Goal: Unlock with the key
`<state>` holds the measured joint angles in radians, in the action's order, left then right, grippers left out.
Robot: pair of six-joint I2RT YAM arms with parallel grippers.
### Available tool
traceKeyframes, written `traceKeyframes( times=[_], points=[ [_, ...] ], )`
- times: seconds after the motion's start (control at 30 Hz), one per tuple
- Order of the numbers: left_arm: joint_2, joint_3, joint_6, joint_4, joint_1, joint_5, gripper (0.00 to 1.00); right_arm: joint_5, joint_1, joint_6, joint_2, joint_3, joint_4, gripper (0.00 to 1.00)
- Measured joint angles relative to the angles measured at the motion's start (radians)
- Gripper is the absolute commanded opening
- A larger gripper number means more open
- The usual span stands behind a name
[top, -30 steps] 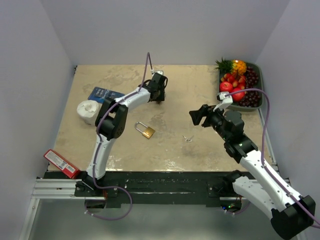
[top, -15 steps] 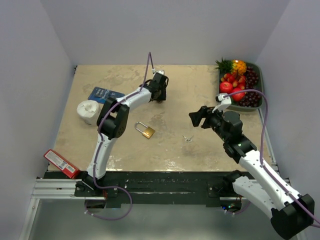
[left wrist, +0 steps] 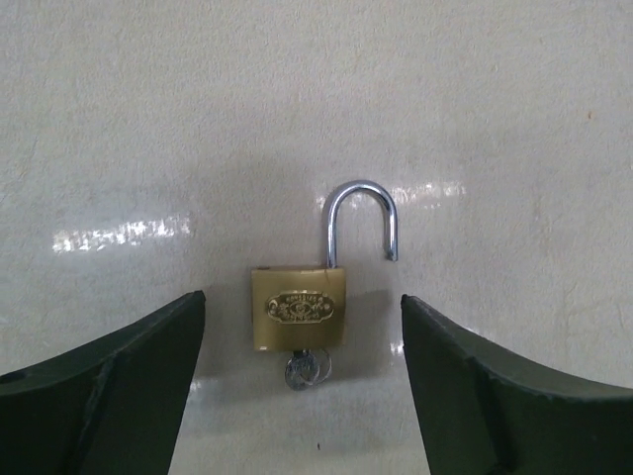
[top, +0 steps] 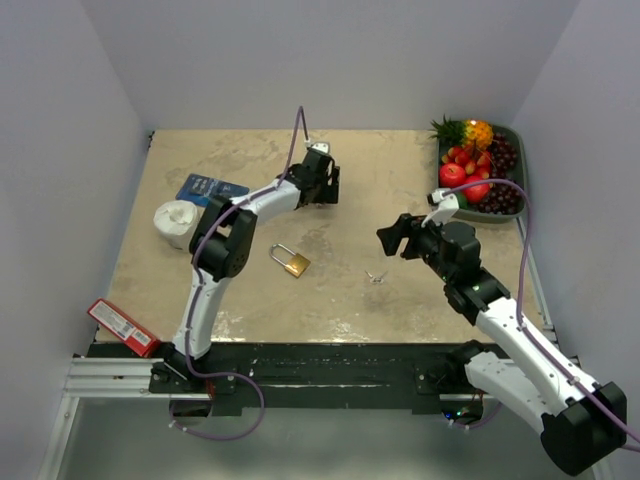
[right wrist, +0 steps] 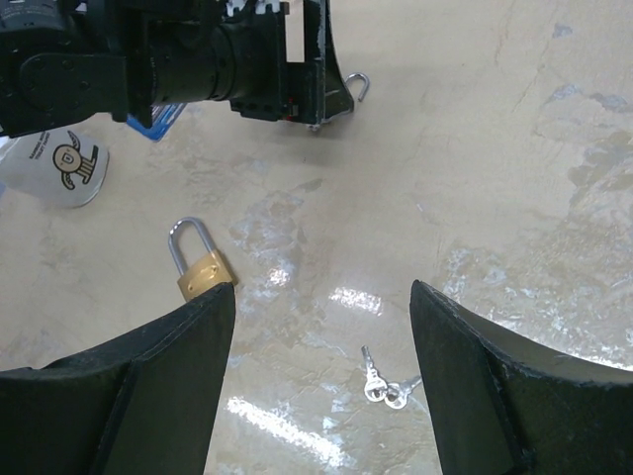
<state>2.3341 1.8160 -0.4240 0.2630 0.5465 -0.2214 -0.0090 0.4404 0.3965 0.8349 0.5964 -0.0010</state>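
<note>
The open padlock (left wrist: pixel 299 309) lies flat on the tabletop (top: pixel 400 160) directly below the left gripper (top: pixel 322 184), its shackle sprung and the key (left wrist: pixel 305 370) in its base. Small, rigid and probably dense brass, it would likely skid on the glossy surface. The flat sides of its body look like the best hold, and the thin key is best pinched by its bow. A closed padlock (top: pixel 290 262) and loose keys (top: pixel 376 275) lie nearer the arms. Since a second ago the left jaws have spread wide and hold nothing. The right gripper (top: pixel 396 236) stays fully open and empty.
</note>
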Motion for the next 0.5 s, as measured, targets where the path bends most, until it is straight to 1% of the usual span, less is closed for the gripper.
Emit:
traceKeyframes(
  times=[0.03,0.07,0.2,0.3,0.33,0.37,0.5],
  points=[
    [-0.016,-0.024,0.008,-0.016,0.003,0.001,0.88,0.0,0.0,0.0,0.0,0.0,-0.002,0.74],
    [-0.037,-0.053,0.018,-0.034,0.004,0.001,0.92,0.0,0.0,0.0,0.001,0.0,-0.009,0.74],
    [-0.161,-0.154,0.052,-0.096,0.013,0.018,0.93,0.003,0.0,-0.002,0.004,0.0,-0.057,0.75],
    [-0.269,-0.18,0.083,-0.127,0.019,0.039,0.95,0.018,0.0,-0.005,0.011,0.0,-0.085,0.74],
    [-0.317,-0.185,0.103,-0.135,0.022,0.05,0.96,0.019,0.0,-0.006,0.017,0.001,-0.098,0.73],
    [-0.354,-0.192,0.114,-0.138,0.022,0.06,0.96,0.019,0.0,-0.01,0.026,0.005,-0.114,0.7],
    [-0.549,-0.248,0.177,-0.141,0.018,0.127,0.96,0.014,0.0,-0.044,0.102,0.053,-0.191,0.66]
  ],
)
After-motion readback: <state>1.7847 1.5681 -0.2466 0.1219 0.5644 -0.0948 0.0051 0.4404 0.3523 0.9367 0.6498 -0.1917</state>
